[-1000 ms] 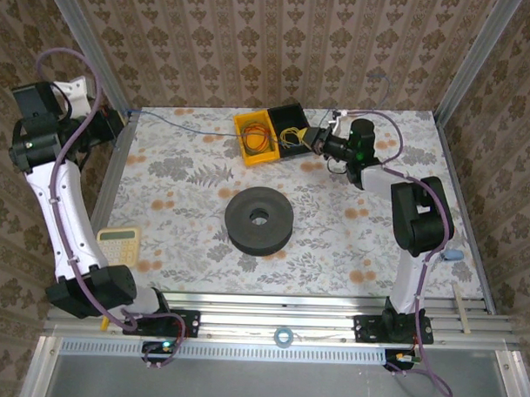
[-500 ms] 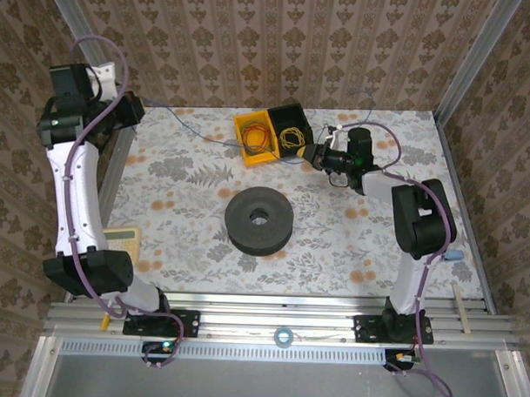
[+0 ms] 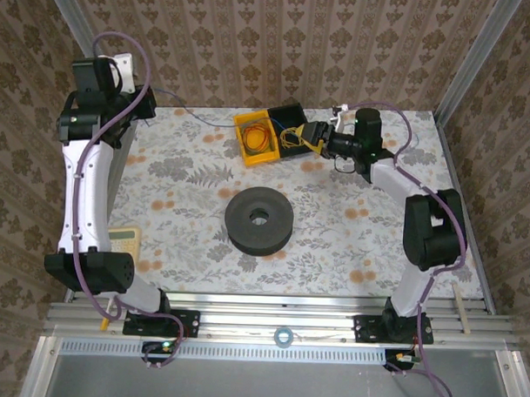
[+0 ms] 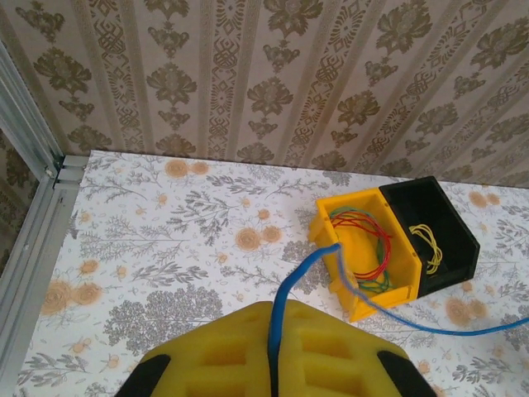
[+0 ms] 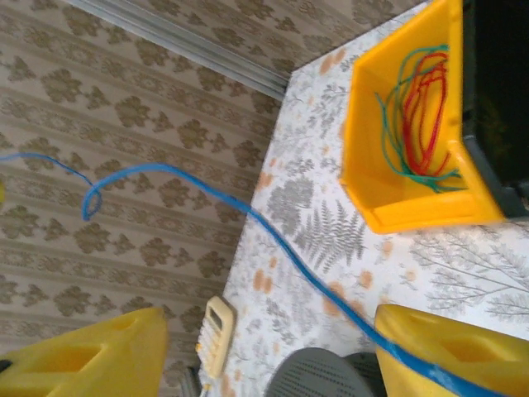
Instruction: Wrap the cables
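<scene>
L claw (image 4: 273,368) pinched on blue cable (image 4: 287,291), R claw (image 5: 269,327) wide apart, cable's far end cut off

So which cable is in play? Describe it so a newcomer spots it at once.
At the far edge of the floral table sit a yellow bin and a black bin. A thin cable runs from the shut left gripper past the yellow bin. It alone is bright blue and stretched out; the red and green cords lie coiled inside the bin.
</scene>
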{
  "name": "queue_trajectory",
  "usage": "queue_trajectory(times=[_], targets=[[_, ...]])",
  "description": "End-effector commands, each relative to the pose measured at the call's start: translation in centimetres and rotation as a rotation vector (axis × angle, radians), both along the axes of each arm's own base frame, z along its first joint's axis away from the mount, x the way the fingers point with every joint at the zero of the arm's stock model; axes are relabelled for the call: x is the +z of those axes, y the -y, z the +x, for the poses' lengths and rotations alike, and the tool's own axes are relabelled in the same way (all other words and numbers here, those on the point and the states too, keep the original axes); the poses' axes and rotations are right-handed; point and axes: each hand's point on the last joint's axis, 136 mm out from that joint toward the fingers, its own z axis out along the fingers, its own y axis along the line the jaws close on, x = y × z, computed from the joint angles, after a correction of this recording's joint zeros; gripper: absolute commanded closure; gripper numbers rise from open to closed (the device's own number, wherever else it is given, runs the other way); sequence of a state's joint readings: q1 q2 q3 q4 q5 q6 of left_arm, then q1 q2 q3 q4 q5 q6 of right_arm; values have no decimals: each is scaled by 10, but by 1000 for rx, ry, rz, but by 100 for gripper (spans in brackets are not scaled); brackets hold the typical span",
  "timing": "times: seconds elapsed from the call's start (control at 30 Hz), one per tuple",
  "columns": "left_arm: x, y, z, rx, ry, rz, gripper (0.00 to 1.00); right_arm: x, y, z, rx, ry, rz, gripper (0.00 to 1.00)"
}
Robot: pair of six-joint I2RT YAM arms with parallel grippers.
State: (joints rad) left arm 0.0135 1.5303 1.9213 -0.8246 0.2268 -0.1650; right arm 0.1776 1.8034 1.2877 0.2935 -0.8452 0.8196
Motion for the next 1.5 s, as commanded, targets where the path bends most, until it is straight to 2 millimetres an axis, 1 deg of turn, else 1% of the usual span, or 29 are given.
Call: queue_trajectory(times=[0.0, 0.1, 0.2, 0.3, 0.37, 0.47, 0.53, 0.67, 0.77, 0.87, 0.97, 1.03, 1.13, 1.23, 1.27, 1.37, 1.47], targets=[[17, 4, 2, -18, 38, 11, 100, 46, -13, -30, 65, 80, 8, 13], [22, 2, 3, -14, 43, 30, 100, 65, -23, -53, 104, 126, -36, 6], [25, -1, 4, -2, 51, 47, 100, 82, -36, -71, 155, 146, -84, 0], [26, -2, 3, 1, 54, 54, 100, 93, -49, -81, 201, 133, -108, 0], [26, 0, 4, -7, 54, 49, 100, 93, -56, -83, 218, 106, -107, 0], [26, 3, 5, -22, 55, 31, 100, 87, -63, -86, 225, 77, -102, 0], [27, 6, 6, -34, 60, 21, 100, 77, -64, -85, 219, 57, -96, 0], [25, 7, 8, -34, 55, 13, 100, 69, -68, -86, 226, 51, -75, 0], [25, 5, 11, -24, 58, 12, 100, 65, -80, -88, 299, 17, -14, 0], [28, 1, 13, -1, 68, 17, 100, 53, -97, -91, 371, -24, 2, 0], [32, -4, 14, 28, 79, 28, 100, 35, -107, -92, 397, -62, -25, 0], [31, -6, 16, 42, 81, 27, 100, 19, -109, -89, 386, -97, -44, 0], [30, -5, 19, 44, 82, 16, 100, -11, -102, -79, 312, -148, -119, 0], [26, -6, 20, 54, 84, 7, 100, -32, -96, -69, 257, -161, -166, 0], [24, -6, 21, 57, 84, 5, 100, -35, -98, -69, 262, -156, -161, 0], [19, -6, 23, 65, 77, 0, 100, -29, -105, -72, 307, -102, -125, 0], [16, -8, 26, 76, 73, 2, 100, -10, -115, -84, 417, -29, -41, 0]])
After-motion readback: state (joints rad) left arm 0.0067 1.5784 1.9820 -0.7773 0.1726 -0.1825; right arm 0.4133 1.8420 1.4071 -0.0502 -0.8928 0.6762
